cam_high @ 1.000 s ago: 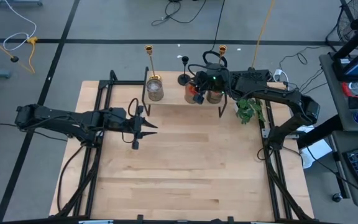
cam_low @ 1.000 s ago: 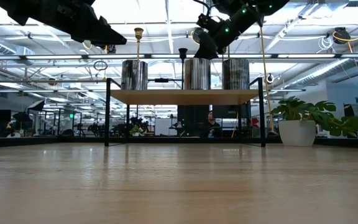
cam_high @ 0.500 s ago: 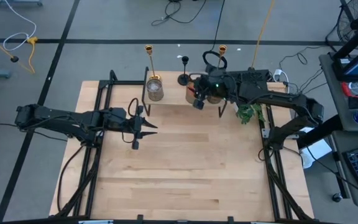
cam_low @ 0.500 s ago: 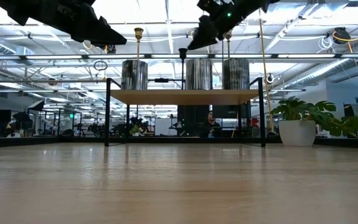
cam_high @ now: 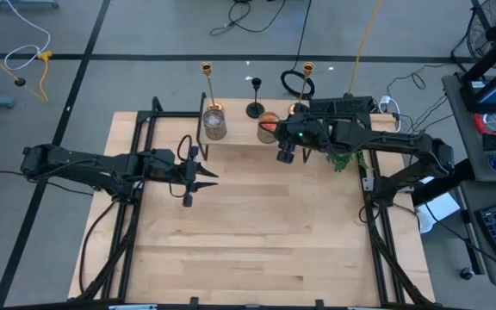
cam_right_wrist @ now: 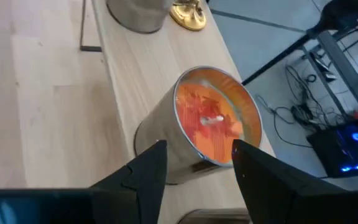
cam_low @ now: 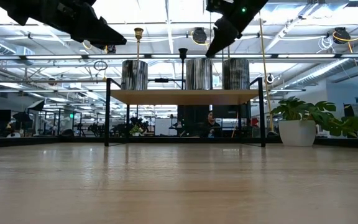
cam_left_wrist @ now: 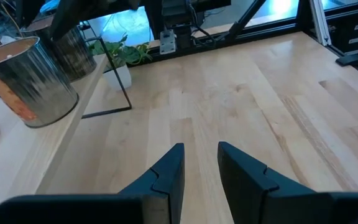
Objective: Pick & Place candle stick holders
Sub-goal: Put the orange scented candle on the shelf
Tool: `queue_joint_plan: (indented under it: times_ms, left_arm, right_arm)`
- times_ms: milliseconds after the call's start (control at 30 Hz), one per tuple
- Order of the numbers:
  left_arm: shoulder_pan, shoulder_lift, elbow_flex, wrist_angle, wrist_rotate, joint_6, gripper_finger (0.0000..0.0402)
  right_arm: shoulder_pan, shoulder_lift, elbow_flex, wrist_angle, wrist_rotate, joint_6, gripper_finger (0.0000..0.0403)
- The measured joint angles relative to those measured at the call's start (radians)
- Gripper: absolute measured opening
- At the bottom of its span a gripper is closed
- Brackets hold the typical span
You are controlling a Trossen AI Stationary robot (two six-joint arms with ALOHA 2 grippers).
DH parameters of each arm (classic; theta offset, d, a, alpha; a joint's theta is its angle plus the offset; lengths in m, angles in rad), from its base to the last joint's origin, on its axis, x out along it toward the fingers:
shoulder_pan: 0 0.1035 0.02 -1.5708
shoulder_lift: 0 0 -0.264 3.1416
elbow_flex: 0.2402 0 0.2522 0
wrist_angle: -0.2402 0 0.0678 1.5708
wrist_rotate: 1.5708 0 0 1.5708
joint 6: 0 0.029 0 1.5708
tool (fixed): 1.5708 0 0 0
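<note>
Orange-filled silver cup (cam_right_wrist: 213,127), gold candlestick base (cam_right_wrist: 188,14)

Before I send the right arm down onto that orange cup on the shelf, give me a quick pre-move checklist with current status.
1. Right gripper open: ok, jaws spread apart.
2. Right gripper empty: ok, nothing between its fingers.
3. Gripper lined up with the orange cup: ok, the cup shows between the fingers in the right wrist view.
4. Cup upright on the shelf: ok.
5. Clearance from the gold candlestick base: cannot tell.
6. Left gripper out of the way: ok, open over mid-table.
</note>
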Motion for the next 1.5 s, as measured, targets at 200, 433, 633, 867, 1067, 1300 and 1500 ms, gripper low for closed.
queue_joint_plan:
  times_ms: [200, 433, 633, 867, 1067, 1300, 1500]
  left_arm:
    - [0.0, 0.0, 0.0, -0.007, 0.0, -0.003, 0.0104]
    - [0.0, 0.0, 0.0, -0.022, 0.0, -0.002, 0.0104]
    - [0.0, 0.0, 0.0, -0.023, 0.0, -0.003, 0.0104]
    - [0.0, 0.0, 0.0, -0.023, 0.0, -0.004, 0.0104]
    - [0.0, 0.0, 0.0, -0.023, 0.0, -0.004, 0.0104]
    - [0.0, 0.0, 0.0, -0.023, 0.0, -0.003, 0.0104]
    - [0.0, 0.0, 0.0, -0.023, 0.0, -0.001, 0.0104]
  right_arm:
    - [-0.021, 0.012, 0.0, -0.001, 0.039, -0.001, 0.0208]
    - [-0.047, 0.013, 0.0, -0.003, 0.03, -0.001, 0.0238]
    - [-0.105, 0.013, -0.007, 0.023, -0.187, 0.036, 0.0252]
    - [-0.157, 0.012, -0.104, 0.231, -0.216, 0.006, 0.0254]
    - [-0.18, 0.01, -0.184, 0.405, -0.35, -0.026, 0.0254]
    - [-0.181, 0.01, -0.214, 0.478, -0.412, -0.011, 0.0254]
    - [-0.171, 0.014, -0.219, 0.549, -0.44, -0.019, 0.0254]
